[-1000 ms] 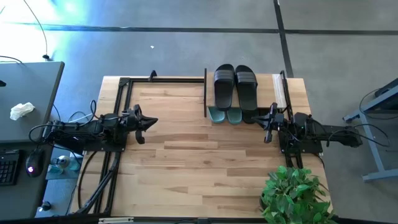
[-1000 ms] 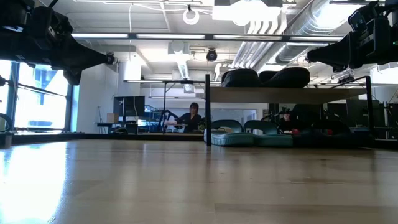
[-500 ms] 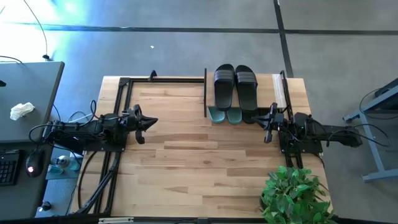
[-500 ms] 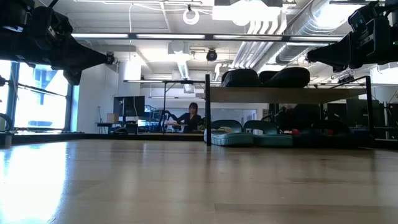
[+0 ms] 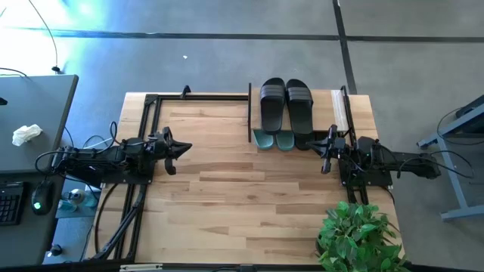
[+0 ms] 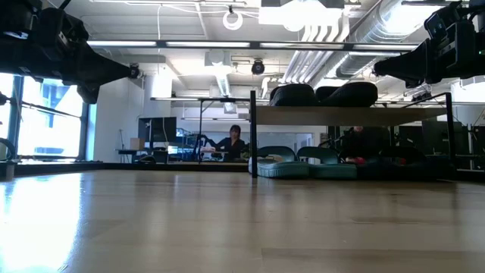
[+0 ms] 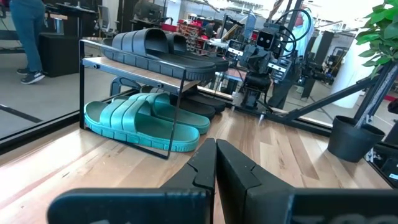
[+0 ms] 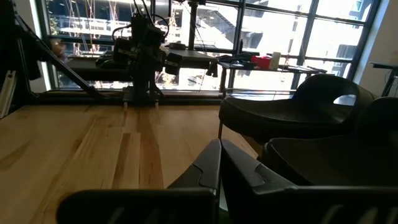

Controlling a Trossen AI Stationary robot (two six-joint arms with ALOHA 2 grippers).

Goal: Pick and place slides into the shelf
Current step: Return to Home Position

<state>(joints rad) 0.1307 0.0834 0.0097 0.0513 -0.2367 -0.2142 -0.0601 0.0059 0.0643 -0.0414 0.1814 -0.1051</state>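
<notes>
Parked at opposite worktop [image 5: 242,204] sides with left gripper [image 7: 215,146] and right gripper [image 8: 220,144] both closed empty, black slides [image 5: 286,106] atop the shelf [image 5: 340,109], green slides [image 5: 274,140] underneath.

Floor [image 5: 227,53]: grey concrete, crossed by long dark seams.
Desk [image 5: 45,98]: grey, beside the wooden table [image 5: 227,204]; it bears a crumpled white cloth [image 5: 26,134], a keyboard [image 5: 9,205] and a mouse [image 5: 41,198] with a small green light.
Plant [image 5: 359,236]: green and leafy, overhanging one corner of the wooden table; black pot [image 7: 351,138].
Stand [image 5: 463,128]: grey metal, on the floor on the side opposite the desk.
Ceiling [image 6: 189,15]: open and white, with ducts [image 6: 333,26] and strip lights [image 6: 182,44].
Windows [image 6: 45,114]: tall, dark-framed, bright with daylight.
Person [image 6: 233,142]: seated far back among workbenches.
</notes>
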